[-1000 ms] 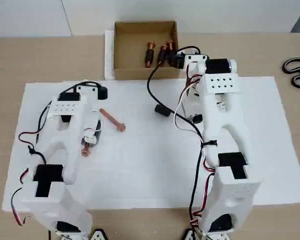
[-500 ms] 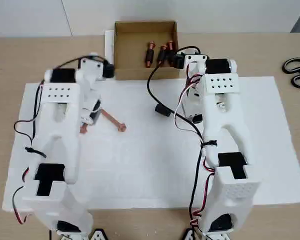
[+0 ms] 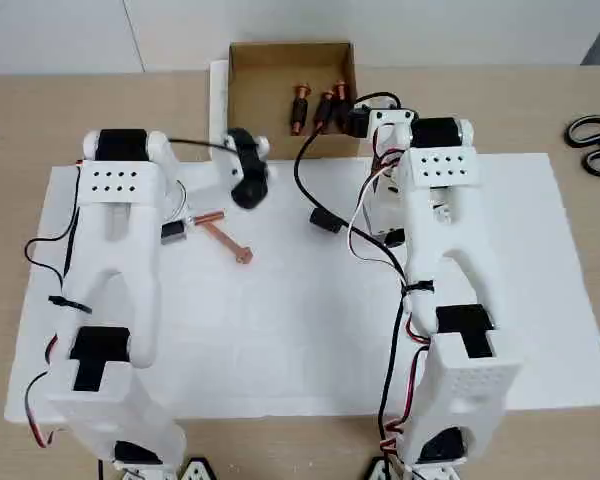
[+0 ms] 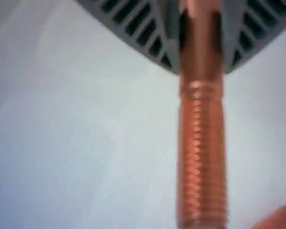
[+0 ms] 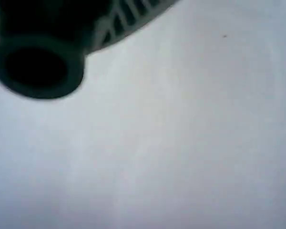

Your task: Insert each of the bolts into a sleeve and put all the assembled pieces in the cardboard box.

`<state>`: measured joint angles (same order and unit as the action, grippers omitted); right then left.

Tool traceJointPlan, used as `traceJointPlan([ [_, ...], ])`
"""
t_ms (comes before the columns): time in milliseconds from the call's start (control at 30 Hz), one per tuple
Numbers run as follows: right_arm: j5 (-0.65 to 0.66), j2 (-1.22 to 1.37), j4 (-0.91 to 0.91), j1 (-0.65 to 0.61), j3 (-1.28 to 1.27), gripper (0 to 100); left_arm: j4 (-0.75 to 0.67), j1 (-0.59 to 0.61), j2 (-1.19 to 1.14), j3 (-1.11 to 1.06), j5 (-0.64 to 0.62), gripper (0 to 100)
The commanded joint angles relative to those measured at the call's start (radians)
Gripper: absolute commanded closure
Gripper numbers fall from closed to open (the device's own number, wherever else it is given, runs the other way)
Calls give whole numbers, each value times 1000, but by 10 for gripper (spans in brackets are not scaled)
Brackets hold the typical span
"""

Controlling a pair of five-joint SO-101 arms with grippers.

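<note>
Bolts first: the held bolt (image 3: 208,216) sits level in the left gripper (image 3: 177,227), left of centre in the high view. The jaws are clamped on its head end, so the threaded shank sticks out free. A loose bolt (image 3: 230,243) lies on the white sheet (image 3: 280,340) just below it, and the two look close to touching. The black sleeve (image 3: 325,220) is near the centre, apparently pinched by the right gripper (image 3: 385,235). Three assembled pieces (image 3: 320,105) already lie in the cardboard box (image 3: 231,95) at upper centre. The main risk, as I judge it, is misalignment. The shank is well apart from the sleeve's bore, and coming in tilted it could strike the rim, twist in the grip or push the sleeve out of its hold. A low swing might also knock the loose bolt aside.
</note>
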<state>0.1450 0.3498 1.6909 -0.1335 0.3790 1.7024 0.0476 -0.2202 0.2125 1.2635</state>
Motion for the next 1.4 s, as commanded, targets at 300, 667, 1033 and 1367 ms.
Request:
traceJointPlan([
  [300,5,-71,12,4,-2,995,-221,-5,17,-234,241,995],
  [667,5,-70,12,1,-2,995,-258,-6,11,-251,235,928],
  [1033,5,-70,13,-1,-2,995,-255,2,-26,-134,49,928],
  [1367,5,-71,13,-1,-2,995,11,-5,-26,278,-588,927],
])
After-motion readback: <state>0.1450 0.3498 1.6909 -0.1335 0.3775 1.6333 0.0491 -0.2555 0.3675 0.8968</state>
